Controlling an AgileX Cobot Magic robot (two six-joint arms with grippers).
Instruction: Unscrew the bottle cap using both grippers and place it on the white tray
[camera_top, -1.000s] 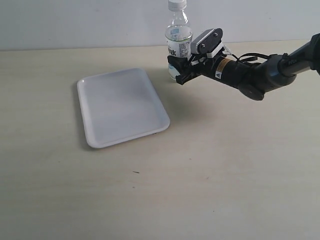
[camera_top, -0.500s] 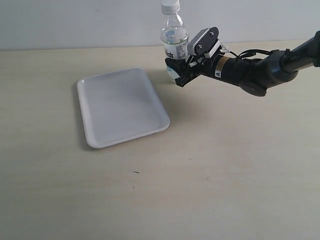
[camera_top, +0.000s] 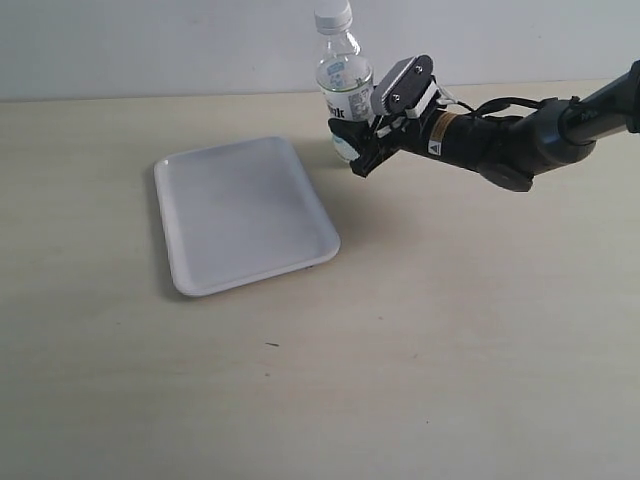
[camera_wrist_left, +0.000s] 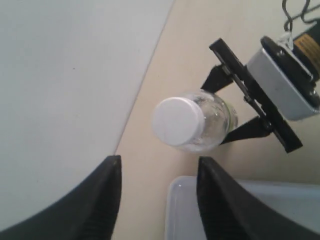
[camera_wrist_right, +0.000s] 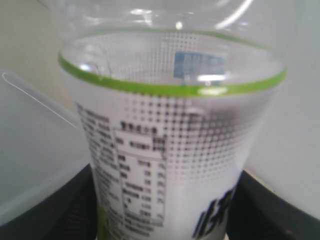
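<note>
Right gripper (camera_top: 351, 145) clamps the bottle (camera_top: 343, 85) low on its body, at 1 o'clock of the tray (camera_top: 240, 215), apparently to steady it for unscrewing; left gripper (camera_wrist_left: 159, 162), fingers (camera_wrist_left: 107, 200) apart, is still on its way to the cap (camera_wrist_left: 177, 121), not yet gripped

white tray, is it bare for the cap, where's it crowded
The whole white tray is bare. So is the table on its camera side. Crowded only off its far right corner, where the right pincer clamps the bottle.
</note>
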